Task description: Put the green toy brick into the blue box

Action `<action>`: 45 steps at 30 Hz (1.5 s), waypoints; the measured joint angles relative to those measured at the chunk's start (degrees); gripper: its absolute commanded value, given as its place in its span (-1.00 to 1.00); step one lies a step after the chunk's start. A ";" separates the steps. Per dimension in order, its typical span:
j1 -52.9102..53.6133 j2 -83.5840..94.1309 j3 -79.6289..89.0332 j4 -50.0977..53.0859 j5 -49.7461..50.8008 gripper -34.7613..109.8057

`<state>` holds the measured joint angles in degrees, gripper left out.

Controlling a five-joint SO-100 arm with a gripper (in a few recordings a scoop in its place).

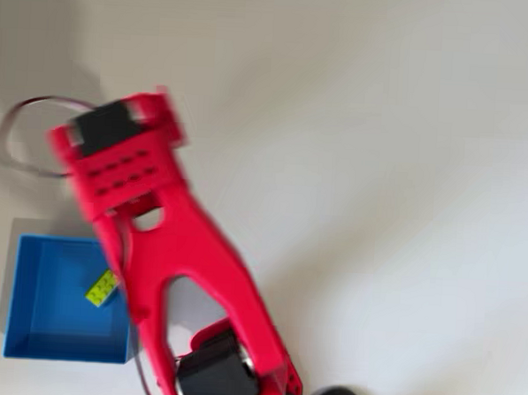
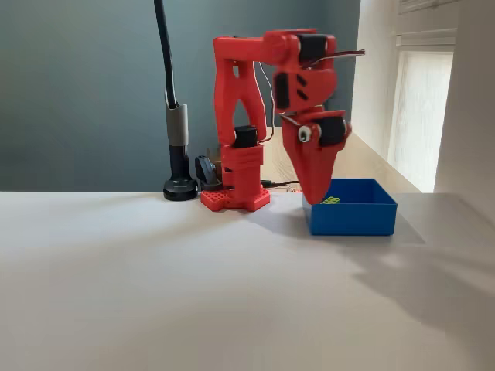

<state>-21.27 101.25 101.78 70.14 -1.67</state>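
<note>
The blue box (image 1: 49,328) sits at the lower left of the overhead view, and at the right of the fixed view as the blue box (image 2: 352,216). The green toy brick (image 1: 102,288) is inside its outline near the right wall, lying askew. In the fixed view the green toy brick (image 2: 331,200) shows just above the front wall, right beside the tip of my red gripper (image 2: 314,198). The gripper points straight down into the box. Its fingers look like one narrow wedge, and I cannot tell whether they touch the brick. From above, the red arm (image 1: 156,236) hides the fingers.
The arm's red base (image 2: 234,197) stands left of the box, with a black lamp post (image 2: 178,154) further left. A thin cable loop (image 1: 28,132) lies beyond the box in the overhead view. Pale tabletop (image 1: 397,187) spreads to the right.
</note>
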 measured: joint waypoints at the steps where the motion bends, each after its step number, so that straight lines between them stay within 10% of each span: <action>1: 2.20 0.00 1.14 -1.32 -0.53 -0.52; 16: 15.73 20.57 32.52 -24.43 -4.22 -0.52; 45: 21.09 77.34 76.73 -33.93 -2.11 -0.52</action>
<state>-0.18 178.59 178.51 36.21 -3.78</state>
